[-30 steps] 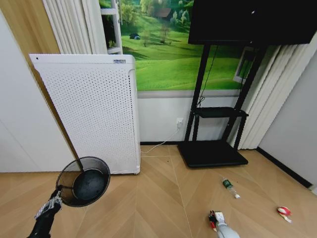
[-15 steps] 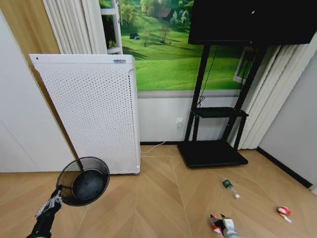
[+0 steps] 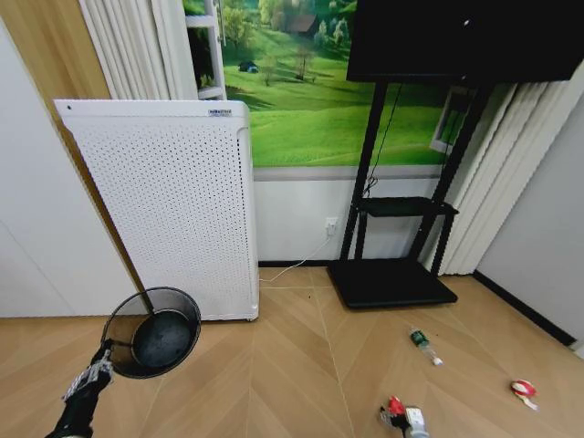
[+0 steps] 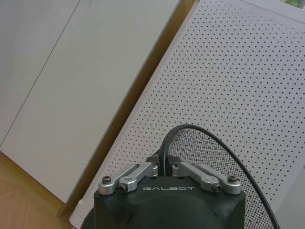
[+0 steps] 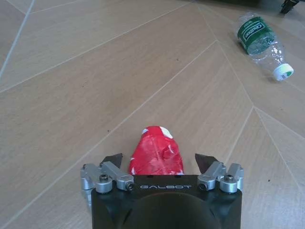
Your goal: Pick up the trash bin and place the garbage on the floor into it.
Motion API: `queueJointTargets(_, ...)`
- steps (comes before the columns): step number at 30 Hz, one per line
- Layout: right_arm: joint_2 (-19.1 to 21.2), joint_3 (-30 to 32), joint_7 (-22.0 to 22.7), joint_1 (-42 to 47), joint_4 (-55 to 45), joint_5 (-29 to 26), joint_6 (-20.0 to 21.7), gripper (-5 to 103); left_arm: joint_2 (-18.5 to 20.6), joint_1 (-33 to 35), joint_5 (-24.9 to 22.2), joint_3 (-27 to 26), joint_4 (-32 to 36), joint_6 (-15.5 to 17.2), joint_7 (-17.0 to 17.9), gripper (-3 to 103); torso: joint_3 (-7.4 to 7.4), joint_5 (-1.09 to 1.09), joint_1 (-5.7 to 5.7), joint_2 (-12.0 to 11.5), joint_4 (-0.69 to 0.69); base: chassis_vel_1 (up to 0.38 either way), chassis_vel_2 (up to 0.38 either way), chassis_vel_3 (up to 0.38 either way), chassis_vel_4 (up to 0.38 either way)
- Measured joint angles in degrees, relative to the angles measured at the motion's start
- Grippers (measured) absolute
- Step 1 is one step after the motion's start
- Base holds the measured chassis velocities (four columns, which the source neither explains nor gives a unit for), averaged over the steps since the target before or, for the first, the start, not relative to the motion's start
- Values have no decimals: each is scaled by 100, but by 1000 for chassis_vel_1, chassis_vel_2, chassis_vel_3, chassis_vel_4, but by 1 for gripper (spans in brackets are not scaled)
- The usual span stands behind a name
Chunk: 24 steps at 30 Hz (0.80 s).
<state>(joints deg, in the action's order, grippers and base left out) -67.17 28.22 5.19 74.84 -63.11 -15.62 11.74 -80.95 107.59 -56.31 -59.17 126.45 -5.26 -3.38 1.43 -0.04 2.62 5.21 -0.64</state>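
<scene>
Left arm enters at the lower left corner of the head view, forearm rising toward the left gripper (image 3: 100, 358), whose fingers are closed on the near rim of the trash bin (image 3: 153, 330). The bin is carried tilted, its open mouth turned up toward the head camera, in front of the lower corner of the white perforated appliance (image 3: 173, 201). In the left wrist view the left gripper (image 4: 166, 164) pinches the bin's black rim wire, with the mesh wall (image 4: 214, 157) curving away beyond it; the dark fingertips themselves show above the gripper body, one on each side of the rim. Right arm is cut off by the lower edge of the head view, where just the right gripper (image 3: 401, 418) shows, low over the floor (image 3: 292, 374). In the right wrist view the right gripper (image 5: 159, 160) has its jaws spread apart, one dark fingertip on each side of a red-and-white piece of garbage (image 5: 156, 152) lying on the floor; contact between tips and piece cannot be confirmed. The near end of that piece is hidden under the gripper body. A clear plastic bottle (image 5: 261, 40) with a green label lies on its side well beyond it. A second red-and-white piece (image 3: 523, 390) lies farther right, detail too small to make out.
</scene>
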Motion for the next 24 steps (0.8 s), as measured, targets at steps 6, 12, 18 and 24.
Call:
queueJointTargets(6, 28, 28, -37, 41, 108, -4, -16, 65, -4, -18, 9, 10, -3, -1, 11, 7, -2, -1, -1, 2, 4, 0, 0, 0, 0)
queueJointTargets(12, 70, 68, -73, 158, -49, -189, 1, 49, 9, -30, 36, 26, -18, -8, 16, 7, 1, 4, 0, 1, -4, 0, 0, 0, 0)
queueJointTargets(18, 148, 135, -129, 337, -646, -642, -71, 47, 65, -82, 235, 144, 16, -8, 11, 7, 2, 13, 0, -2, -3, 0, 0, 0, 0)
queueJointTargets(24, 306, 322, -313, 642, -1814, -1076, -440, 47, 391, -587, 961, 559, -87, 75, -114, 7, 2, 6, 0, -2, 0, 0, 0, 0, 0)
